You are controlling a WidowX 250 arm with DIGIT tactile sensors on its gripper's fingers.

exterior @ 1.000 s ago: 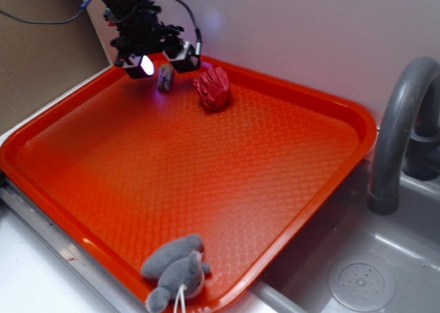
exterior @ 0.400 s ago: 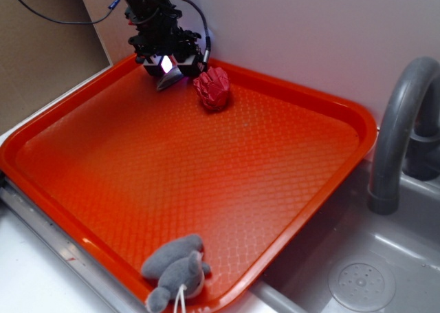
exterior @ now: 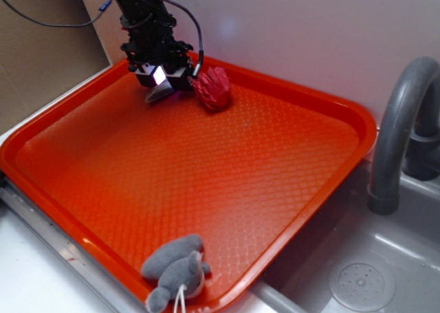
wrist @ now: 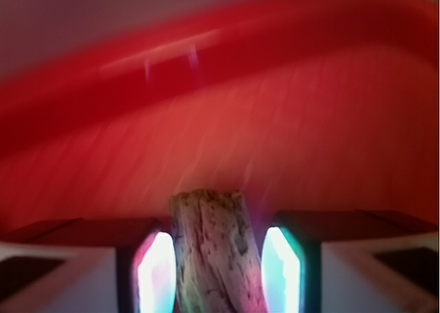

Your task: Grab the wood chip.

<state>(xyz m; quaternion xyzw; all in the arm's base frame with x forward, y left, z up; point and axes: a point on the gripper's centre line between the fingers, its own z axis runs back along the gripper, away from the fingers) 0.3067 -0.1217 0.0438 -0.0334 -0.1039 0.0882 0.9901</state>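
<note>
At the tray's (exterior: 302, 93) far-left corner the gripper (wrist: 218, 272) holds the wood chip (wrist: 214, 251), fingers closed on it from either side; the red ball (exterior: 213, 88) sits just beside.

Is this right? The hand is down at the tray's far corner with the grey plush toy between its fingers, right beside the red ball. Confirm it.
Not quite. What sits between the fingers of the hand is the wood chip, as the wrist view shows. The grey plush toy lies at the near edge of the tray, seen in the exterior view. The rest holds: the hand is at the far corner, beside the red ball.
</note>
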